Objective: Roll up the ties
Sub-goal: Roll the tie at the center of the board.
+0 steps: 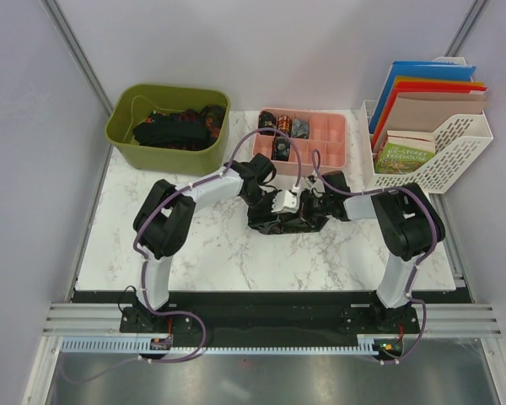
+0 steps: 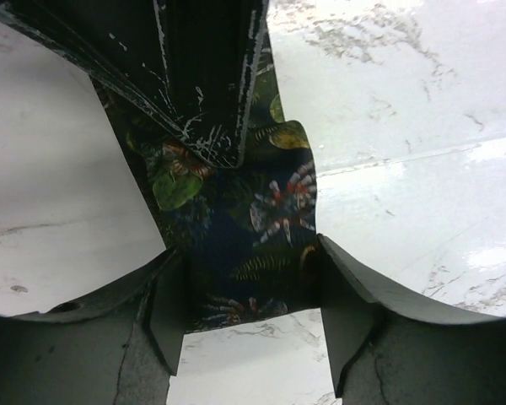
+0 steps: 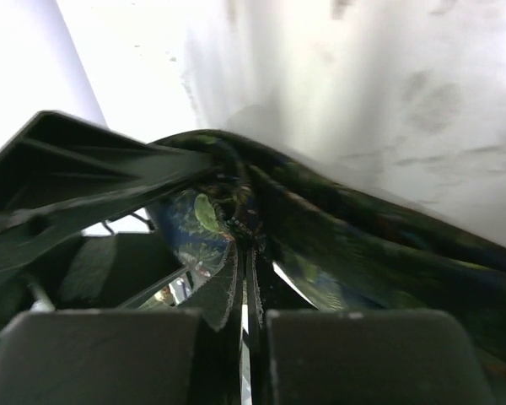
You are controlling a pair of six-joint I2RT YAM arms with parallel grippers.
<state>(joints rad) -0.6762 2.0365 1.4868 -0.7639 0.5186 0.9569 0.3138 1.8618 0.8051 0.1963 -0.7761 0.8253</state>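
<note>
Unrolled ties point(image 1: 175, 126) are heaped in the green bin point(image 1: 128, 142) at upper left. A few rolled ties point(image 1: 282, 135) are slotted in the pink tray point(image 1: 331, 142) at upper centre. Mid-frame, a crumpled tie point(image 1: 278, 224) is straddled by the released left gripper point(image 2: 251, 270) and pinched by the clenched right gripper point(image 3: 244, 253); most rolling is judged undone.

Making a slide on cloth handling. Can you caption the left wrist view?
Open left gripper straddling a leaf-patterned tie lying on the white marble table.

tie point(image 1: 274, 221): partly hidden under arms point(image 1: 211, 187) | right wrist view: tie blurred | bin point(image 1: 126, 139) contents: indistinct
</note>
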